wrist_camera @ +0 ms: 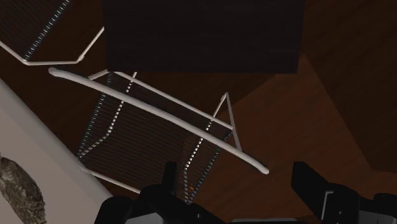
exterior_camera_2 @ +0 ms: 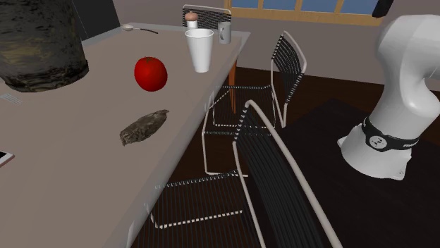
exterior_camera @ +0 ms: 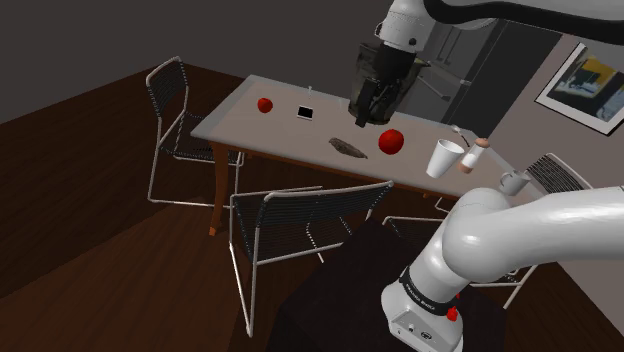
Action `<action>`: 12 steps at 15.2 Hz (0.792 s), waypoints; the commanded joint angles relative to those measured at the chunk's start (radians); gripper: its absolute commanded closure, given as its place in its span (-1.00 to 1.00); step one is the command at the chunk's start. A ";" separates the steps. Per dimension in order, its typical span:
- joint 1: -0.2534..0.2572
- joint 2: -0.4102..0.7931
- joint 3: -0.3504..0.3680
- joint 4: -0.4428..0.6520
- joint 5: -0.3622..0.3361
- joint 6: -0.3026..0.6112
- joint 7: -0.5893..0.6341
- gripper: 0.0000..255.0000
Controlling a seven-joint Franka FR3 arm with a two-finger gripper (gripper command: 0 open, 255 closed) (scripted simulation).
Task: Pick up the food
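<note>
A flat, brown, lumpy piece of food (exterior_camera: 348, 146) (exterior_camera_2: 144, 127) lies on the grey table (exterior_camera: 285, 135) near its front edge. A red apple (exterior_camera: 391, 142) (exterior_camera_2: 151, 73) sits just beyond it, and a smaller red fruit (exterior_camera: 265, 104) lies toward the shoulder view's left. My black gripper (exterior_camera: 360, 116) hangs high in front of the table's front edge, off to the side of the brown piece, touching nothing. In the wrist view the gripper (wrist_camera: 240, 191) is open, its fingers (wrist_camera: 168, 181) well apart with nothing between them. The brown piece (wrist_camera: 19, 191) shows off to the side of one finger.
A white cup (exterior_camera: 443, 158) (exterior_camera_2: 199, 49), a shaker (exterior_camera: 481, 150) and a grey mug (exterior_camera: 512, 183) stand at the table's end. A phone (exterior_camera: 306, 112) lies near the smaller fruit. Wire chairs (exterior_camera: 300, 225) (exterior_camera_2: 282, 183) (wrist_camera: 159, 121) line the front edge. A dark mottled bulk (exterior_camera_2: 39, 42) is close by.
</note>
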 commanded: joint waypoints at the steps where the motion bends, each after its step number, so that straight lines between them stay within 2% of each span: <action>1: 0.000 0.000 0.000 0.000 0.000 0.000 0.000 -1.00; 6: -0.022 0.030 -0.126 -0.057 -0.059 0.109 -0.154 -1.00; 12: -0.037 0.132 -0.283 -0.073 -0.106 0.250 -0.343 -1.00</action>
